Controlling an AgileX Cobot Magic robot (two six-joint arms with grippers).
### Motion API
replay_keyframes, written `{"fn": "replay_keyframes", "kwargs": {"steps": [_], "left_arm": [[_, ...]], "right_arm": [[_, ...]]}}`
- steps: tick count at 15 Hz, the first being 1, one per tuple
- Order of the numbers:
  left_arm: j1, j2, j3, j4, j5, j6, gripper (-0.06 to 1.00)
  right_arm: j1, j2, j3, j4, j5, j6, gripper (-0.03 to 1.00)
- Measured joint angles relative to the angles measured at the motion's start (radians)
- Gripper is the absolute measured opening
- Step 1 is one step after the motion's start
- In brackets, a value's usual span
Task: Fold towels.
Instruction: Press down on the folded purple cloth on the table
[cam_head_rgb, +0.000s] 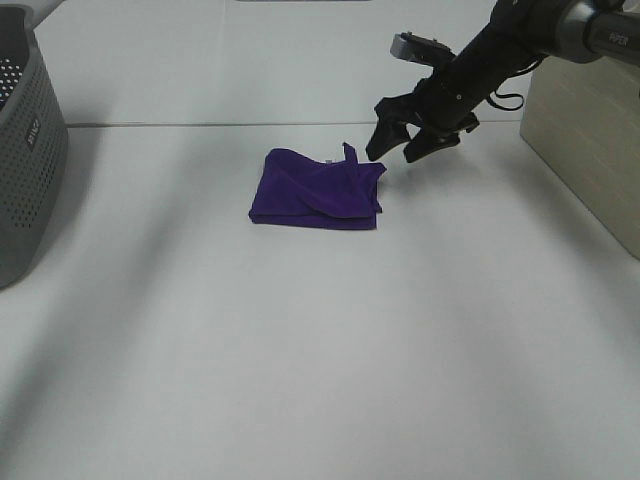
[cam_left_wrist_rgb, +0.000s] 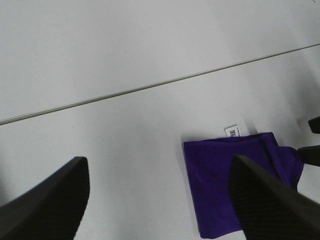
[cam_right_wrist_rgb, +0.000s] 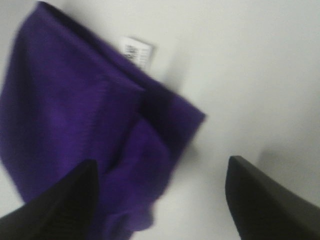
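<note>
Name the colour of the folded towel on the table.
Deep purple, plain with no pattern; the towel shows best in the exterior high view.

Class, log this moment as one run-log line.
towel: folded on table | right gripper: open, empty, beside towel | left gripper: open, empty

My right arm (cam_head_rgb: 520, 45) reaches in from the upper right, angled down. My right gripper (cam_head_rgb: 405, 150) hangs with fingers spread, holding nothing. My left gripper (cam_left_wrist_rgb: 160, 200) is likewise spread wide.
</note>
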Motion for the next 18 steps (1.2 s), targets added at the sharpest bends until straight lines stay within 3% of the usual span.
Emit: {"fn": "replay_keyframes", "kwargs": {"steps": [3, 4, 8, 12, 18], "left_arm": [[0.0, 0.025, 0.0, -0.008, 0.002, 0.0, 0.71], [0.0, 0.026, 0.0, -0.008, 0.002, 0.0, 0.71], [0.0, 0.026, 0.0, -0.011, 0.002, 0.0, 0.71], [0.0, 0.026, 0.0, -0.011, 0.003, 0.0, 0.71], [0.0, 0.026, 0.0, -0.012, 0.003, 0.0, 0.71]], "right_arm": [[0.085, -0.055, -0.006, 0.331, 0.112, -0.276, 0.68], [0.115, -0.047, -0.007, 0.341, 0.112, -0.292, 0.68], [0.16, 0.039, -0.007, 0.327, 0.105, -0.308, 0.68], [0.128, 0.061, -0.007, 0.191, 0.053, -0.246, 0.68], [0.078, 0.061, -0.007, 0.11, -0.012, -0.221, 0.68]]}}
